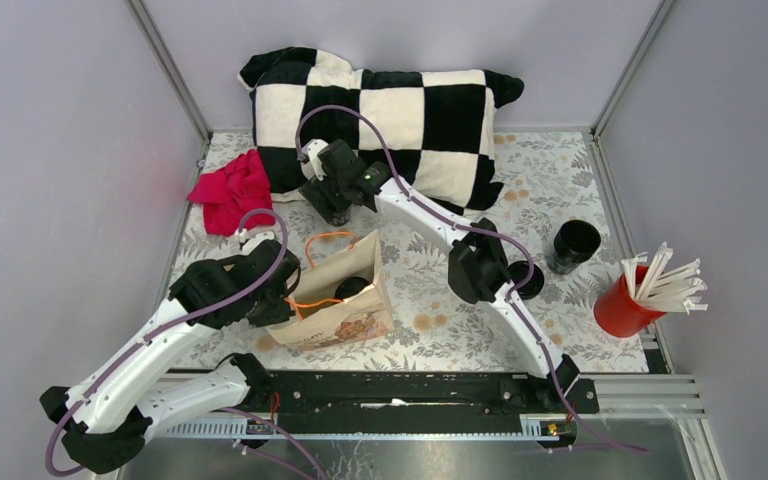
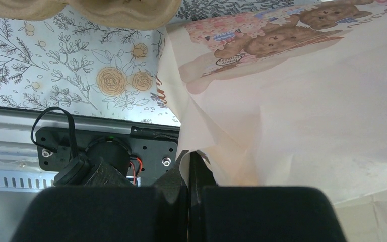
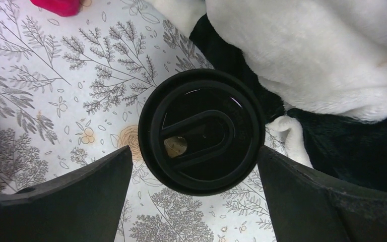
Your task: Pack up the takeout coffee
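Note:
One black lidded coffee cup (image 3: 201, 131) stands on the floral table next to the checkered pillow, seen from straight above. My right gripper (image 3: 194, 151) is open, with a finger on each side of the cup and not touching it; in the top view the right gripper (image 1: 332, 198) hovers over it. My left gripper (image 2: 189, 164) is shut on the rim of the paper bag (image 2: 292, 101). In the top view the left gripper (image 1: 282, 292) holds the bag (image 1: 345, 315) open at its left edge. A dark round thing (image 1: 352, 287) shows inside the bag.
Checkered pillow (image 1: 390, 110) at the back, red cloth (image 1: 232, 190) at back left. An open black cup (image 1: 573, 243) and a black round piece (image 1: 530, 280) sit at right, near the red cup of straws (image 1: 625, 305). Brown pulp carrier edge (image 2: 106, 12) lies beside the bag.

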{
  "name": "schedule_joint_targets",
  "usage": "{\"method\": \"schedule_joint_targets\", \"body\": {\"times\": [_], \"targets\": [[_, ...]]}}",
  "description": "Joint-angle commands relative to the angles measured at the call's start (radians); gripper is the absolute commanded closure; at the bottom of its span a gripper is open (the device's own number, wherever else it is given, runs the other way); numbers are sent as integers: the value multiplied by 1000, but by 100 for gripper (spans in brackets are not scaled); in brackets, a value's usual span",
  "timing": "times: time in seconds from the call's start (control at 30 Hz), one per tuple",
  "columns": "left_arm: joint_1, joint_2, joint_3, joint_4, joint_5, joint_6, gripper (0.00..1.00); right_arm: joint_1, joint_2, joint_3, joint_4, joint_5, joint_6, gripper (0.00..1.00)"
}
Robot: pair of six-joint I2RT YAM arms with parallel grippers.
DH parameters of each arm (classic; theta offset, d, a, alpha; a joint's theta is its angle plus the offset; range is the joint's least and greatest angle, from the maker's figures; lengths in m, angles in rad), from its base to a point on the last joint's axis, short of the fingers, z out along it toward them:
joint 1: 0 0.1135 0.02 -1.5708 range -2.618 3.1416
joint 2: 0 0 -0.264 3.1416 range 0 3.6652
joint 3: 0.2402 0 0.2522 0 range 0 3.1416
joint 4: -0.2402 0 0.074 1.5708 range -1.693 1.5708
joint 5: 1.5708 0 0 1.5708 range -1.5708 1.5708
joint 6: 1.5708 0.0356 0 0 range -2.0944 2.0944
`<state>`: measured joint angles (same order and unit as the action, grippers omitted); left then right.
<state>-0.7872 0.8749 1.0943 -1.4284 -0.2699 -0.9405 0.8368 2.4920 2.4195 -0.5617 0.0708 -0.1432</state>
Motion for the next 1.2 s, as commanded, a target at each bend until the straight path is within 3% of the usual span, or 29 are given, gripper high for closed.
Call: {"method": "schedule_joint_targets", "body": {"times": [0.0, 0.23, 0.67, 0.97, 1.17], "targets": [[4, 7, 21, -31, 5, 1, 100, -2, 30, 48, 46, 30, -27, 0], [4, 8, 31, -32, 6, 4, 100, -2, 60, 60, 56, 33, -29, 1], [4, 7, 32, -31, 3, 3, 100, -2, -16, 20, 45, 139, -62, 34], [5, 44, 91, -23, -36, -2, 100, -29, -224, -201, 56, 294, -93, 40], [4, 109, 172, 46, -83, 36, 100, -42, -430, -505, 92, 395, -115, 40]]}}
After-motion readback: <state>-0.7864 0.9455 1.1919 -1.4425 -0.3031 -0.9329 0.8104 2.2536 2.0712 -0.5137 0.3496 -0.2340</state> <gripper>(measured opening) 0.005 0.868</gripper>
